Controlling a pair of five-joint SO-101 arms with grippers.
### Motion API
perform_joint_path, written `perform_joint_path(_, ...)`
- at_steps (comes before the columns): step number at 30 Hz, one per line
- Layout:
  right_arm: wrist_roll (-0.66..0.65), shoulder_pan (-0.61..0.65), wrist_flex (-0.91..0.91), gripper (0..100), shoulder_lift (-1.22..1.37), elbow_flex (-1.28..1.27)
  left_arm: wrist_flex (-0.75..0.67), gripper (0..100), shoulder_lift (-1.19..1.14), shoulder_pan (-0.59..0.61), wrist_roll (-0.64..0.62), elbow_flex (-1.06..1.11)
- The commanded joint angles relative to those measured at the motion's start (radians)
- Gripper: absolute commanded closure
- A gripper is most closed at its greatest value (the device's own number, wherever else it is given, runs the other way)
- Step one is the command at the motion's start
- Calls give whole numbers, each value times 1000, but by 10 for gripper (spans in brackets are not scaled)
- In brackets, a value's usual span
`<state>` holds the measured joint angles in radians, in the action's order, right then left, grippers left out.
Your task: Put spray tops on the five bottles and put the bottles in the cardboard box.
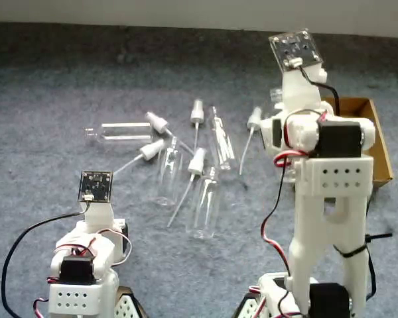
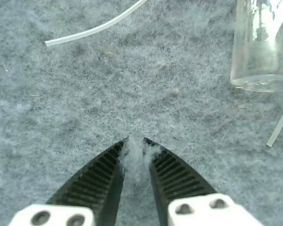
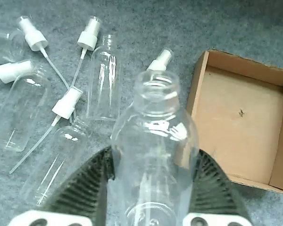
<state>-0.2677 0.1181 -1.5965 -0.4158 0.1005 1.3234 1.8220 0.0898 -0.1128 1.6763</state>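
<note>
My right gripper (image 3: 153,157) is shut on a clear bottle (image 3: 153,132) with an open neck and no top. It holds the bottle above the carpet, beside the cardboard box (image 3: 245,117), which has nothing in it. Four more clear bottles (image 3: 103,75) lie on the carpet with several white spray tops (image 3: 68,102) scattered among them. In the high view the bottles (image 1: 205,202) and spray tops (image 1: 197,161) lie mid-table, and the box (image 1: 375,139) is at the right behind my right arm (image 1: 318,132). My left gripper (image 2: 136,141) rests low over bare carpet, shut on nothing.
A bottle's base (image 2: 262,52) and a thin dip tube (image 2: 94,29) lie just beyond my left gripper. Grey carpet (image 1: 53,86) covers the table. My left arm (image 1: 93,245) sits at the near left, and open carpet lies on the far left.
</note>
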Motion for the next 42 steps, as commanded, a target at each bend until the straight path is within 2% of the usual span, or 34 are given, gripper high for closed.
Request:
perform_joint_path(1,-9,2,10,882,-163,-65,3,994,5,8,8,19)
perform_joint_path(6,-9,4,91,882,-354,-278,3,994,5,8,8,19)
perform_joint_path(17,-2,4,636,882,-817,-1041,3,994,5,8,8,19)
perform_joint_path(21,0,4,733,882,-958,-1231,3,994,5,8,8,19)
perform_joint_path(25,17,4,789,882,-1058,-1351,3,994,5,8,8,19)
perform_joint_path(31,161,4,888,882,-1129,-1448,3,994,5,8,8,19)
perform_joint_path(42,169,5,978,882,-1136,-1532,3,991,5,2,11,19)
